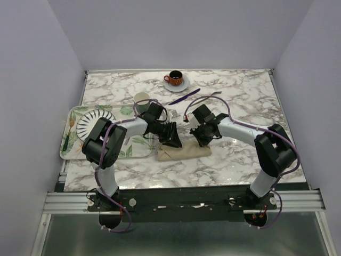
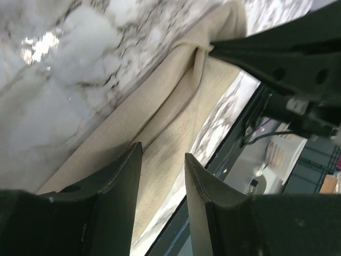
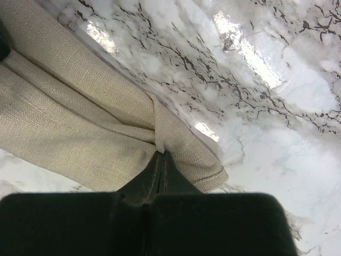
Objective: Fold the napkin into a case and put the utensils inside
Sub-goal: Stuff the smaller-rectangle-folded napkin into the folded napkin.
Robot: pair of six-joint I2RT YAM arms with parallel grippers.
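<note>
The beige napkin (image 1: 184, 153) lies folded into a narrow long strip on the marble table, near the front. My left gripper (image 1: 171, 136) hovers over its left part, jaws open, with cloth (image 2: 170, 114) showing between the fingers (image 2: 162, 160). My right gripper (image 1: 203, 137) is at the strip's right end, shut on a pinched fold of the napkin (image 3: 69, 106) at the fingertips (image 3: 161, 156). The right gripper's fingers (image 2: 277, 50) also show in the left wrist view, holding the cloth. The purple knife (image 1: 184, 96) and the silver fork (image 1: 211, 96) lie farther back on the table.
A leaf-printed tray (image 1: 72, 140) with a striped plate (image 1: 95, 122) sits at the left. An orange cup on a saucer (image 1: 175, 79) stands at the back. A pale cup (image 1: 141, 97) and a small silver item (image 1: 173, 113) lie behind the grippers.
</note>
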